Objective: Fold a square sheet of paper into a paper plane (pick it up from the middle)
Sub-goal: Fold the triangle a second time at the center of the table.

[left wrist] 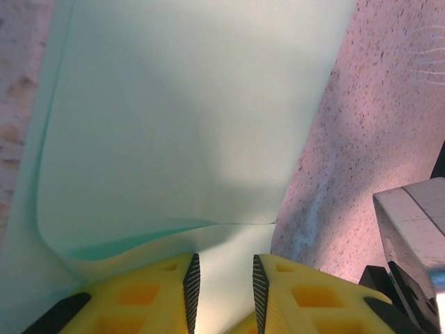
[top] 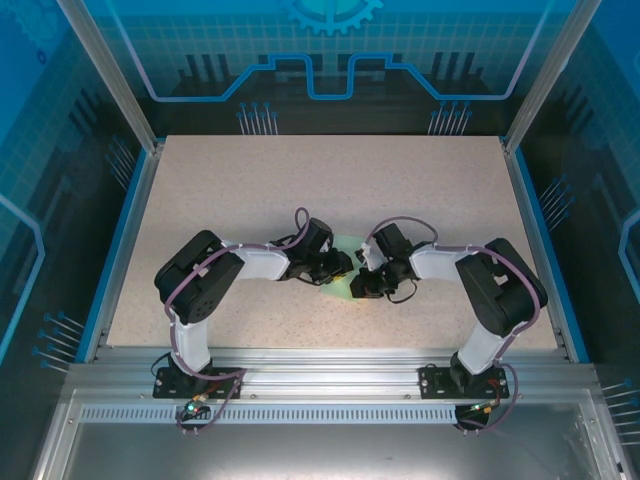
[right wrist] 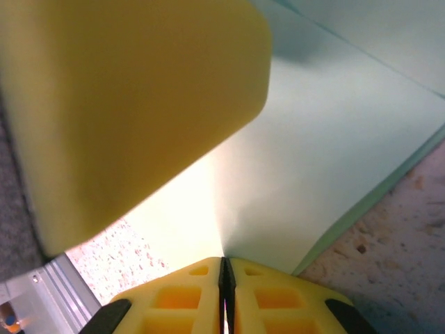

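The square sheet of paper (top: 338, 290) is pale mint green and lies mid-table, mostly covered by both grippers. In the left wrist view the paper (left wrist: 188, 118) lies in folded layers, with a crease running sideways just ahead of the fingers. My left gripper (left wrist: 222, 259) hovers low over it, its jaws a finger-width apart with paper showing through the gap. My right gripper (right wrist: 224, 261) is shut on a raised ridge of the paper (right wrist: 313, 160). A yellow left finger (right wrist: 139, 104) looms close above it. Seen from above, the left gripper (top: 345, 268) and right gripper (top: 358, 285) nearly touch. Whether the paper has a plane's shape I cannot tell.
The speckled beige table (top: 250, 200) stretches bare to the far edge and to both sides. Aluminium posts and blue-lit panels wall it in. A grey metal part of the right arm (left wrist: 410, 236) sits close beside the left fingers.
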### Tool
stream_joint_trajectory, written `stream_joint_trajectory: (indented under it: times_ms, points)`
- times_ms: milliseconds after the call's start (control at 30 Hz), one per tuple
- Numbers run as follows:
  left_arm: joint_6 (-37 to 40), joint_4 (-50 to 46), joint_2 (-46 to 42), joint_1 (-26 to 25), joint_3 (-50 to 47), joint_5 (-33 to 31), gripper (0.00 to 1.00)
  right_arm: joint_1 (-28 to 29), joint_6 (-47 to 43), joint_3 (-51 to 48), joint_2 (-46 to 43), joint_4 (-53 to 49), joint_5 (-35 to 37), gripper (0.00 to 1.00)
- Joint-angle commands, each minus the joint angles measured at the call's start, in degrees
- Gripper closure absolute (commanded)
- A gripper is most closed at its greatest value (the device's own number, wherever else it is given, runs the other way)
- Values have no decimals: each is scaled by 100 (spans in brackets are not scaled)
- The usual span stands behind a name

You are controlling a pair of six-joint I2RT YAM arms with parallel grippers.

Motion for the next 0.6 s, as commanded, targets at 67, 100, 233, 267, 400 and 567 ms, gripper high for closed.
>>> stream_joint_trajectory:
  times_ms: [67,100,233,267,400,567]
  points:
    - [58,-161,114,34,-130,-90,70,12,286,-596,50,-620,121,87]
    - [62,-161,120,33,-137,-91,70,17,315,-685,50,-575,79,87]
    - [69,-165,131,31,-139,-91,70,63,466,-879,-60,-550,163,87]
    - [70,-163,131,32,-148,-91,70,89,480,-903,-125,-559,203,87]
    - [77,-149,132,31,-148,-77,70,162,433,-930,-284,-658,174,87]
    - [99,-152,131,28,-154,-64,70,309,459,-926,-518,-925,369,87]
